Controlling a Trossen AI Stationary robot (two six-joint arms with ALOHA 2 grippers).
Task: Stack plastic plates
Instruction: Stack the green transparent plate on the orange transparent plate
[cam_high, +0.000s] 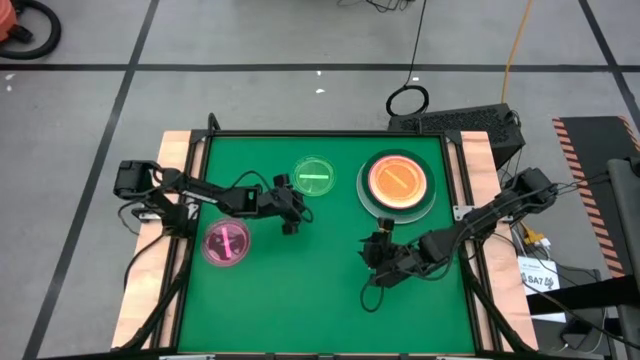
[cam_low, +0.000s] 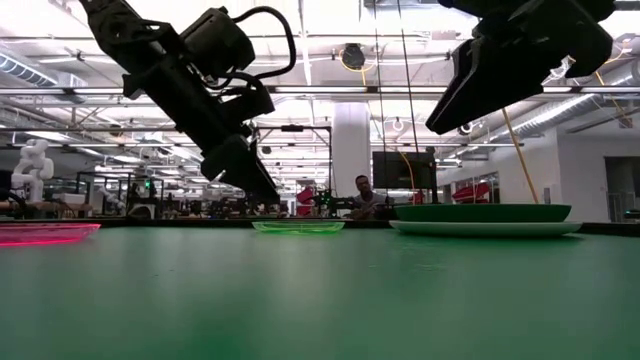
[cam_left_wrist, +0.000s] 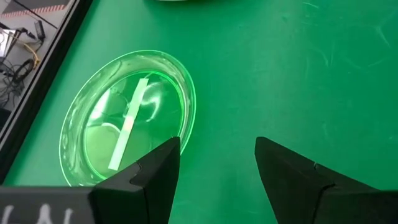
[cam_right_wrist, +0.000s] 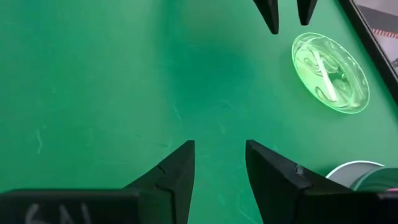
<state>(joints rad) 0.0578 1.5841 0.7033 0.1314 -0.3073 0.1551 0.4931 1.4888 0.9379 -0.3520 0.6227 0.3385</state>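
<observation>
A translucent green dish (cam_high: 314, 177) with a pale bar mark lies flat on the green table at the far middle; it also shows in the left wrist view (cam_left_wrist: 127, 118) and the right wrist view (cam_right_wrist: 330, 72). A translucent pink dish (cam_high: 227, 243) lies at the left. An amber dish (cam_high: 399, 181) sits on top of a stack of larger plates (cam_high: 430, 205) at the far right; the stack shows a dark-green plate on a pale one in the low view (cam_low: 485, 219). My left gripper (cam_high: 290, 205) is open and empty, just near of the green dish. My right gripper (cam_high: 378, 245) is open and empty, near of the stack.
The table's dark raised rim (cam_high: 330, 134) runs along the far edge, with wooden side boards (cam_high: 172, 150) at left and right. Bare green table lies in the middle and near part (cam_high: 310, 300). People sit in the room beyond the table (cam_low: 362, 195).
</observation>
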